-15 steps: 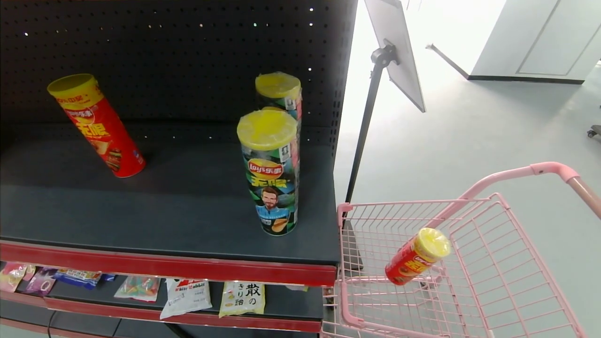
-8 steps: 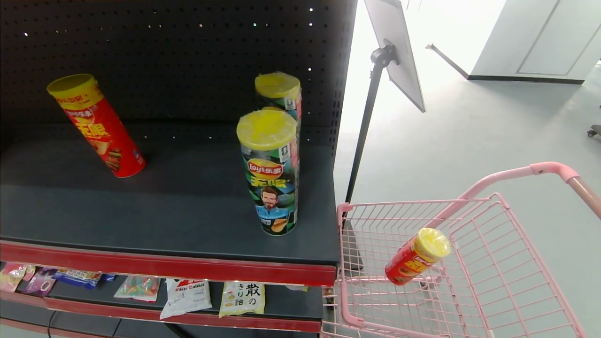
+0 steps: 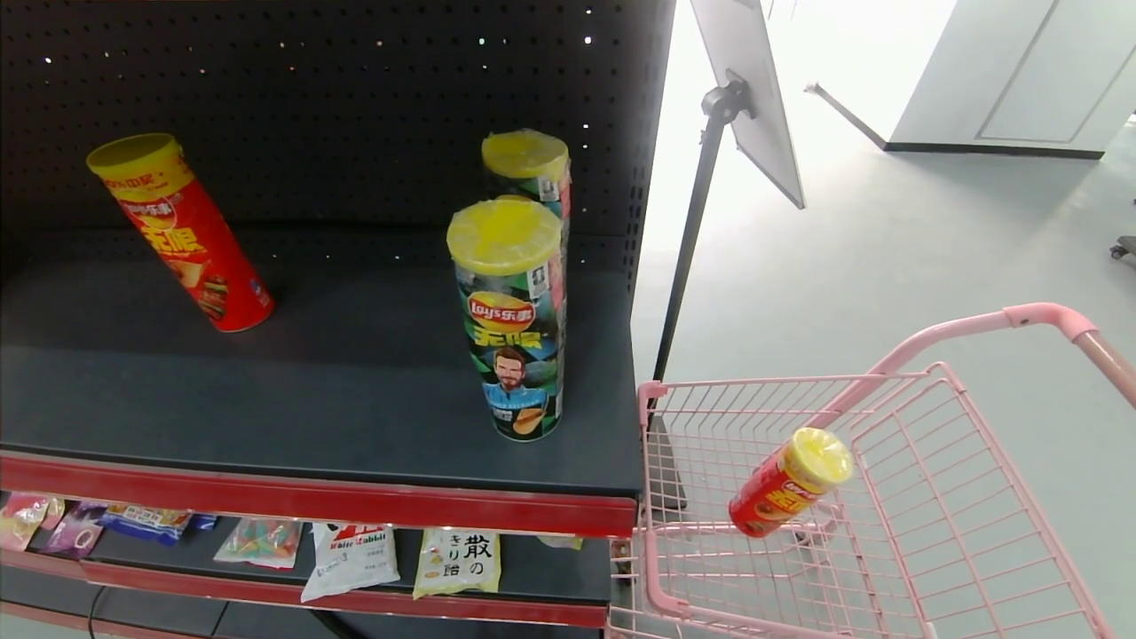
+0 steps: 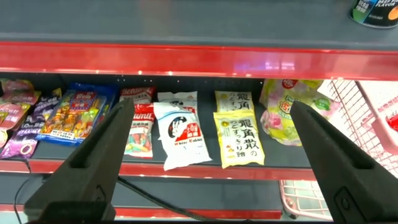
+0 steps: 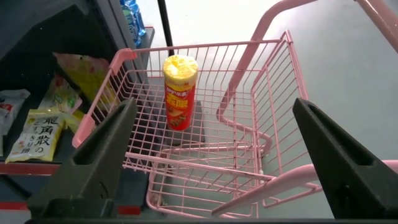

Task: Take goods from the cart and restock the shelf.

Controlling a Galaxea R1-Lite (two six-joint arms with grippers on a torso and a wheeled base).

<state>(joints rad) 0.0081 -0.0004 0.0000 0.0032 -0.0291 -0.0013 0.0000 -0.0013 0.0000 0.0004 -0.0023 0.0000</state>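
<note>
The left gripper (image 4: 211, 106) hangs low before the shelving, its fingers (image 4: 93, 162) spread wide with nothing between them. They face a lower shelf (image 4: 311, 171) where snack packets (image 4: 180, 134) lean back in a row. The right gripper (image 5: 214, 102) sits in front of the pink cart (image 5: 205, 46), its fingers (image 5: 336, 162) likewise wide apart and holding nothing. In the head view the cart lies at 4 o'clock, just beside the shelving's end, and a red can (image 3: 788, 484) with a yellow lid stands alone, lid up, on the basket floor. At 9 o'clock from the cart, the dark top shelf (image 3: 311, 382) carries a patterned can (image 3: 510, 319) near its front right. A second patterned can (image 3: 530, 169) stands close behind it at 12 o'clock. A shelved red can (image 3: 182, 235) stands well apart at 10 o'clock, near the pegboard back (image 3: 337, 98). Farthest, at 1 o'clock, is a sign panel (image 3: 750, 98) on a black pole.
</note>
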